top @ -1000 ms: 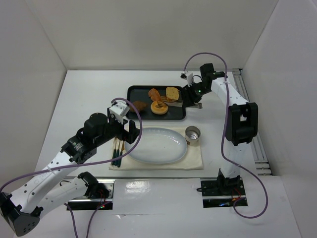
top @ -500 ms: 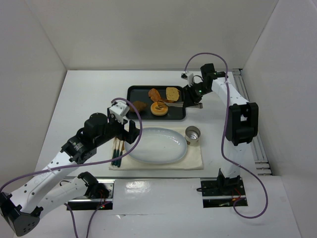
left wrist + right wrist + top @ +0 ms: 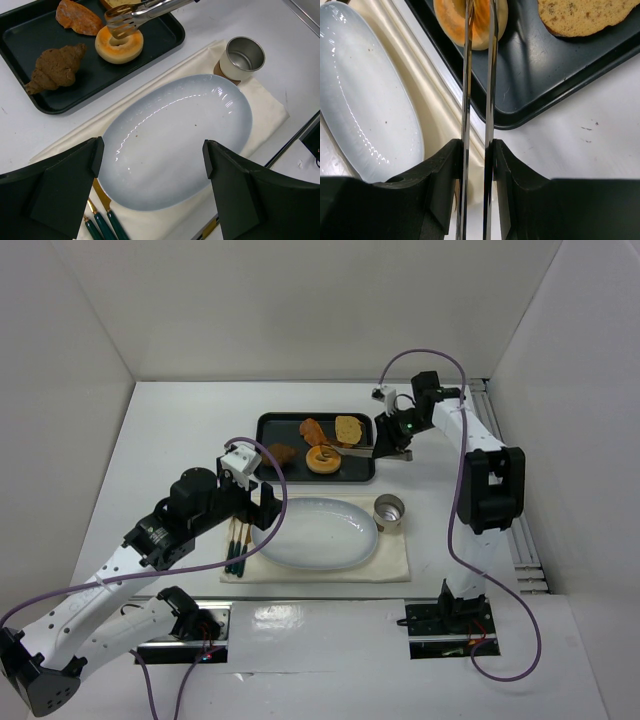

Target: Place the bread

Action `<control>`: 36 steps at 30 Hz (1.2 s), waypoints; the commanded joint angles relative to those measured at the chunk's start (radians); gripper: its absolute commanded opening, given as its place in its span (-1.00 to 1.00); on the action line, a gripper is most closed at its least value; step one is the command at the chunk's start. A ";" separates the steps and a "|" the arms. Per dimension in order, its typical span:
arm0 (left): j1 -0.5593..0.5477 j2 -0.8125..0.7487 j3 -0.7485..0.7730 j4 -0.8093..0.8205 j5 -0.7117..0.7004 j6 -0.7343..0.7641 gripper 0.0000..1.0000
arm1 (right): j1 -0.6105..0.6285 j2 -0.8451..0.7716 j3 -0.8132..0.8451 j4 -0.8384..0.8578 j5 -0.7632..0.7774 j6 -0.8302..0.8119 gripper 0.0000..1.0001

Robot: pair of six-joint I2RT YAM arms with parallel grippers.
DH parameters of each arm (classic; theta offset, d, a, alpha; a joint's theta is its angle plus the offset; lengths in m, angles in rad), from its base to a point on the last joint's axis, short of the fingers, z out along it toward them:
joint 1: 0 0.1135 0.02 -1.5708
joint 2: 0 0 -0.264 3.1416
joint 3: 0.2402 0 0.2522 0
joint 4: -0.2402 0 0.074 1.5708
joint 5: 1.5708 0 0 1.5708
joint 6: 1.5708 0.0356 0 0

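The right claw (image 3: 475, 150) clenches tongs (image 3: 466, 100) whose tips touch the bread (image 3: 451, 22) ahead.

The bread (image 3: 125, 52) is a little doughnut-looking ring, golden orange-yellow with paler sides and a hole in the middle. It's lying flat on the black tray (image 3: 152, 45), near the front edge toward the right. The metal tongs (image 3: 145, 10) have their tips right at its hole and far rim.
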 commanded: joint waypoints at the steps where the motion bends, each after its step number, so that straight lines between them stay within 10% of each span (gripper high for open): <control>1: 0.004 -0.017 0.001 0.037 -0.007 0.027 0.99 | -0.007 -0.079 -0.016 0.038 -0.053 0.013 -1.00; 36: 0.004 -0.017 0.001 0.037 -0.034 0.027 0.99 | 0.083 -0.427 -0.295 -0.220 -0.208 -0.183 -1.00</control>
